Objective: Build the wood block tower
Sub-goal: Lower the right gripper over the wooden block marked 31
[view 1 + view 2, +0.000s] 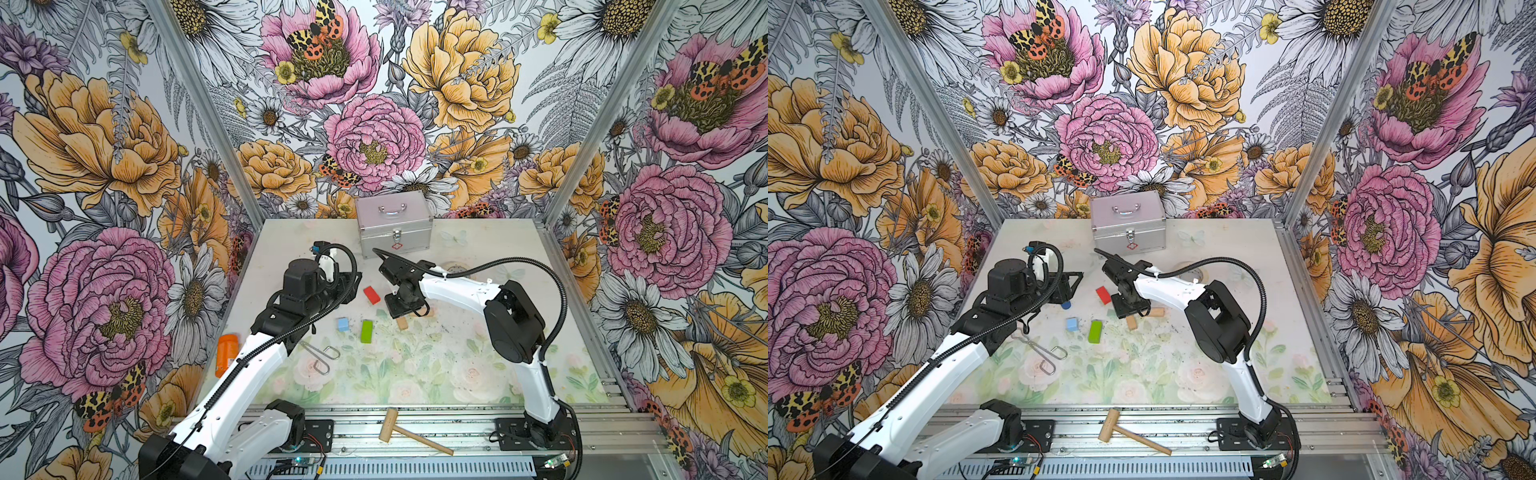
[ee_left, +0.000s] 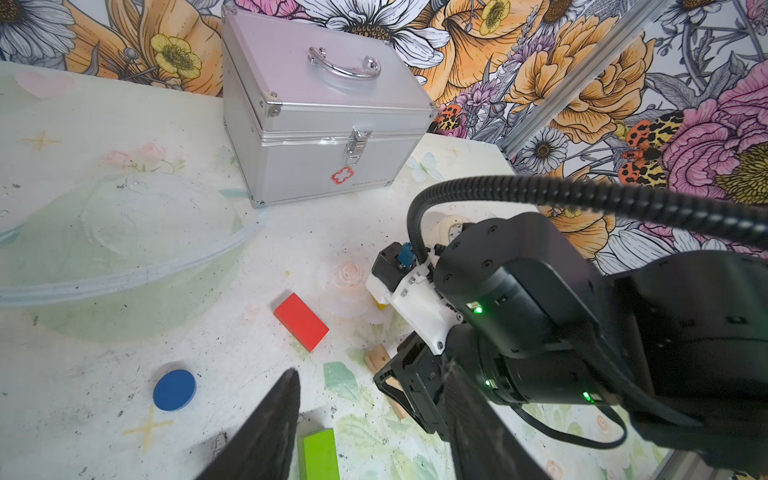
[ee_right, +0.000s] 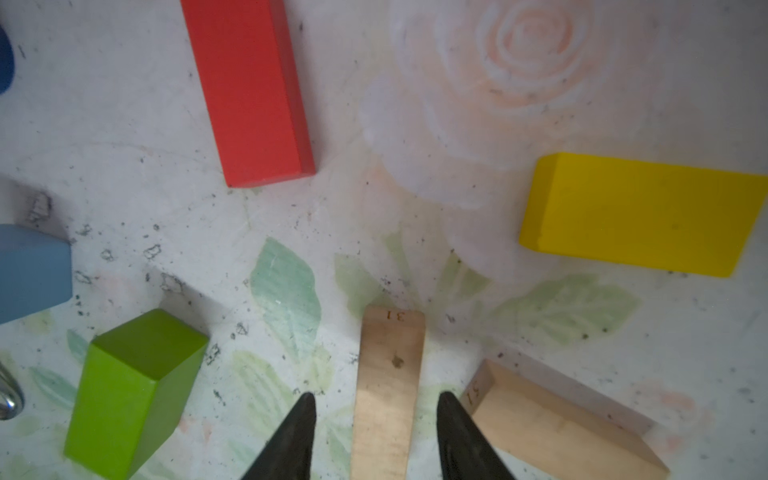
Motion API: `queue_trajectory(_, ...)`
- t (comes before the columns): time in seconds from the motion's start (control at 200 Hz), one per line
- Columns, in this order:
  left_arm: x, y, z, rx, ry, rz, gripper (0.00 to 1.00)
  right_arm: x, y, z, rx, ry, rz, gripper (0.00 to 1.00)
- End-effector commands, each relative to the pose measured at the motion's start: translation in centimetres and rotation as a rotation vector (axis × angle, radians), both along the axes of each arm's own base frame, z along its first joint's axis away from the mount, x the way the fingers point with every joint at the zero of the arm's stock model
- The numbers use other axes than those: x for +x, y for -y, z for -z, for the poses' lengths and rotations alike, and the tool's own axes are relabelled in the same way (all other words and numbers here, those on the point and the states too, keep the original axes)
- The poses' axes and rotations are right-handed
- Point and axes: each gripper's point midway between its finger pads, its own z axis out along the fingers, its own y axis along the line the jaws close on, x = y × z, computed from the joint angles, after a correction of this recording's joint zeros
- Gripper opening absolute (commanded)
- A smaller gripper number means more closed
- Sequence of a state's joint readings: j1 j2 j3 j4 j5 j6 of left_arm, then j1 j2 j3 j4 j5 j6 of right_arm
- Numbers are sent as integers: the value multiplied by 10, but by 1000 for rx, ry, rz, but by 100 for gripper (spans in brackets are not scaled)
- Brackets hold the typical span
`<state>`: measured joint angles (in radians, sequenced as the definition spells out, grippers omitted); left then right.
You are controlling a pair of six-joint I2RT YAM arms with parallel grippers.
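Nearest, on the metal rail (image 1: 457,419) at the front: one plain wooden mallet (image 1: 409,432), lying flat. Next, on the left of the counter (image 1: 478,365): one orange bottle (image 1: 227,351) on its side, partly under the left arm (image 1: 257,357), and one pair of wire tongs (image 1: 322,357) just beside that arm. Around the counter's middle: seven wood blocks (image 1: 366,331), each lying singly on the surface, none on another, tower not yet begun. Counted near to far: one green bar (image 1: 1095,331); one light blue cube (image 1: 343,324) just left of it; two tan pieces near each other at an angle, first tan bar (image 3: 390,353) between the fingers of the right tool (image 3: 376,399), second tan bar (image 3: 552,432) just outside one finger; one dark blue cylinder (image 1: 1065,305) flat on a round face, near the left tool (image 2: 372,372); one red bar (image 1: 371,294) between the two tools; one yellow bar (image 3: 640,214), plain in the right wrist view, hidden below the right arm (image 1: 453,291) in both top views. Right tool: fingers apart, straddling the first tan bar with a gap on each side, gripping nothing. Left tool: fingers apart too, hovering above the counter, holding nothing. Farthest, against the back wall: one silver metal case (image 1: 395,226), lid shut, handle on top.
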<state>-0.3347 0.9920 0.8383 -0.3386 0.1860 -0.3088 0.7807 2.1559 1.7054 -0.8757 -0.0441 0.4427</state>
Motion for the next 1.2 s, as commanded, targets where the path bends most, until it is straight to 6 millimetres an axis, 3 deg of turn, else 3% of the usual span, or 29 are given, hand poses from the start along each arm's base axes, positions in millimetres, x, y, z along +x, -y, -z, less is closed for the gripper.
queue_trajectory(0.0, 5, -7, -2, -10, 17, -34, 57, 5, -3, 3, -22, 21, -12, 49)
queue_trajectory(0.57, 4, -7, 0, -8, 15, -32, 58, 5, -3, 13, -33, 6, -11, 45)
queue_trajectory(0.651, 4, -7, -1, -8, 17, -33, 58, -5, -13, 16, -36, 2, -40, 44)
queue_trajectory(1.196, 3, -7, 0, -6, 17, -35, 58, -10, -12, 27, -55, -18, -46, 44)
